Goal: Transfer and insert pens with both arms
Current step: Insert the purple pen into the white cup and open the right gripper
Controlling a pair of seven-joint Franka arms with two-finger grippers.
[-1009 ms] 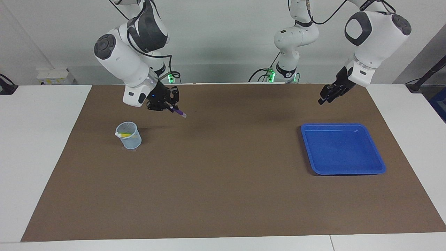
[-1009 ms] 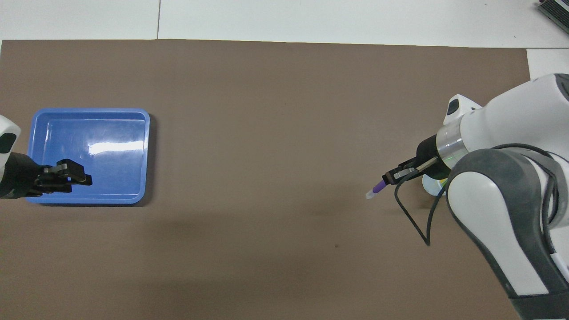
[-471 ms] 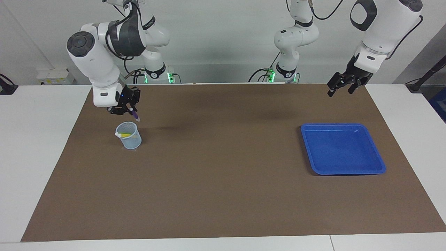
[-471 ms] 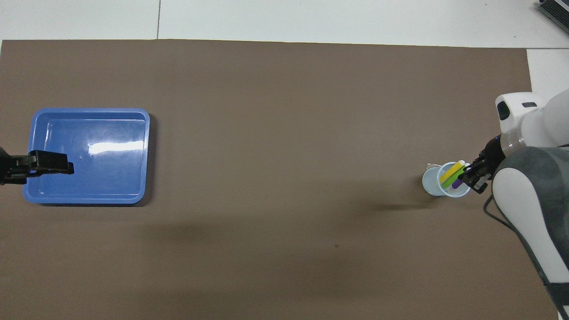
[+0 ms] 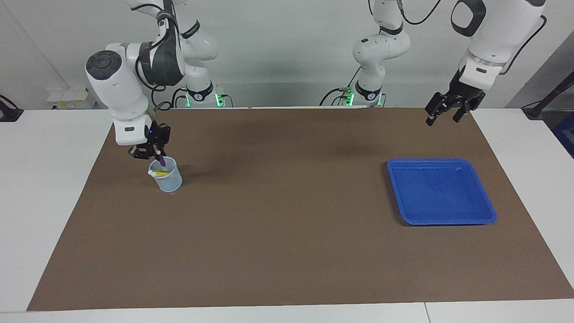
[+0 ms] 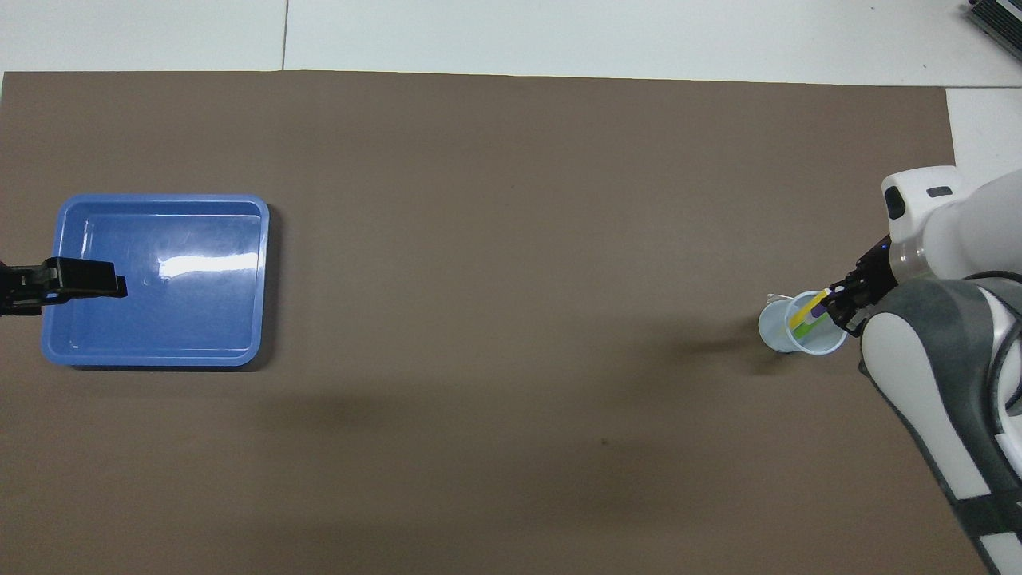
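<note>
Right end effector (image 5: 158,158) is pinching the purple pen (image 5: 160,160), its tip dipping into the cup (image 5: 167,176) just below, alongside yellow pen (image 6: 808,308). Left end effector (image 5: 443,116) is hanging wide over worktop near blue tray (image 5: 486,211).

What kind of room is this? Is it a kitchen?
Not a kitchen; it looks like a robot lab. Two big white robot arms work over a plain table with a brown mat, a blue tray, and a cup for pens.
</note>
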